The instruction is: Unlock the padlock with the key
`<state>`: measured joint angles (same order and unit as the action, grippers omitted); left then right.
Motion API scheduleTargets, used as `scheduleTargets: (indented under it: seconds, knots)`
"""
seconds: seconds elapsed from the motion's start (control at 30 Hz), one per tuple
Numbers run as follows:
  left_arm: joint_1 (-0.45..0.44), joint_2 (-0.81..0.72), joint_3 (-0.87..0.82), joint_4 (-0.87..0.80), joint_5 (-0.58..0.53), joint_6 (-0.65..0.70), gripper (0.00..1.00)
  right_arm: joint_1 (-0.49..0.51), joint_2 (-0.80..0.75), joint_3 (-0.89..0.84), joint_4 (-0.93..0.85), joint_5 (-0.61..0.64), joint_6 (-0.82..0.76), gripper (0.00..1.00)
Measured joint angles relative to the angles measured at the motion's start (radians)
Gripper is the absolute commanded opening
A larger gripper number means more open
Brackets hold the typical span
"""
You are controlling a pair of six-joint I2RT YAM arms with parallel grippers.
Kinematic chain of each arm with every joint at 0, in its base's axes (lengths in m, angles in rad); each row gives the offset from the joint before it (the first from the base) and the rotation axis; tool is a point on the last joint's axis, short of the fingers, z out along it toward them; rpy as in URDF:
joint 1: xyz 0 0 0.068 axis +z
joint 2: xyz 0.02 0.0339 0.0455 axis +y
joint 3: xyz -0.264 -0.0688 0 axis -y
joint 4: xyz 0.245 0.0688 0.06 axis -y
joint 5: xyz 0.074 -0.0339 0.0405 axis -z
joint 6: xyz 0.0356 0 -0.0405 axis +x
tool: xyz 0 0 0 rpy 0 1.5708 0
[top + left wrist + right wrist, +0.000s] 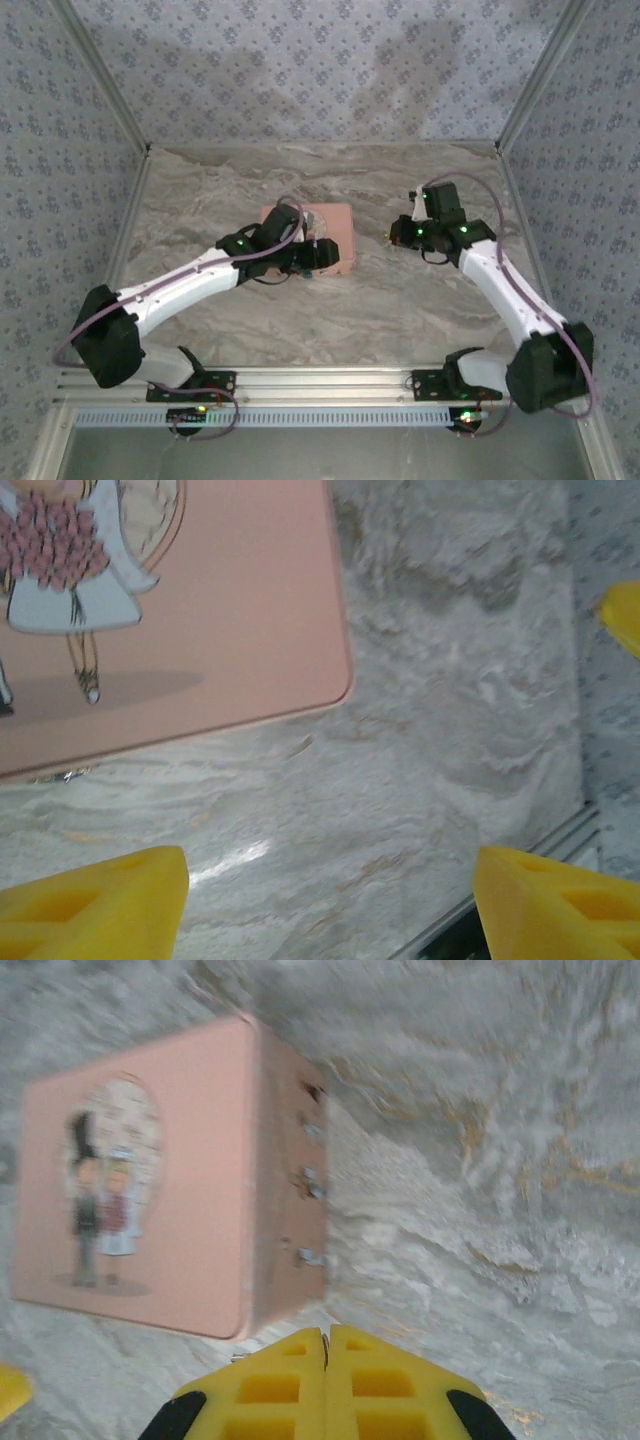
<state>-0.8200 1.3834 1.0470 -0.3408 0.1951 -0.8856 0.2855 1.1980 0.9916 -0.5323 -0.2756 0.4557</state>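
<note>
Facing the pink tin [150, 1180] side-on, the right tool [326, 1336] is clenched; key possibly nipped between its pads, cannot confirm. The padlock is too blurred to place, likely among the fittings [312, 1185] on the tin's facing side. The left tool [330, 880] is released at the tin's corner, nearer.

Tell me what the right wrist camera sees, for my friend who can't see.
A pink rectangular tin with a cartoon bride and groom on its lid sits on the grey marbled table, slightly blurred. At the bottom, the yellow fingers of the right gripper are pressed together, pointing toward the tin.
</note>
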Motion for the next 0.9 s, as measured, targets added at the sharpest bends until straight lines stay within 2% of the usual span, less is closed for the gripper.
scheduleTargets:
  seconds: [0.13, 0.3, 0.5, 0.7, 0.9]
  knots:
    - [0.037, -0.008, 0.038, 0.055, 0.05, 0.003, 0.65, 0.019, -0.122, 0.005, 0.023, 0.002, 0.002, 0.0]
    - [0.048, -0.01, 0.103, 0.136, 0.115, 0.014, 0.59, 0.058, -0.2, 0.037, 0.047, 0.003, 0.012, 0.0]
    - [0.047, -0.009, 0.132, 0.273, 0.198, 0.012, 0.55, 0.142, -0.227, 0.064, 0.081, 0.021, 0.035, 0.0]
    - [0.019, -0.005, 0.162, 0.333, 0.236, 0.013, 0.52, 0.205, -0.23, 0.078, 0.1, 0.038, 0.053, 0.0]
    - [-0.008, 0.021, 0.192, 0.367, 0.266, 0.013, 0.43, 0.219, -0.235, 0.078, 0.126, 0.044, 0.072, 0.0]
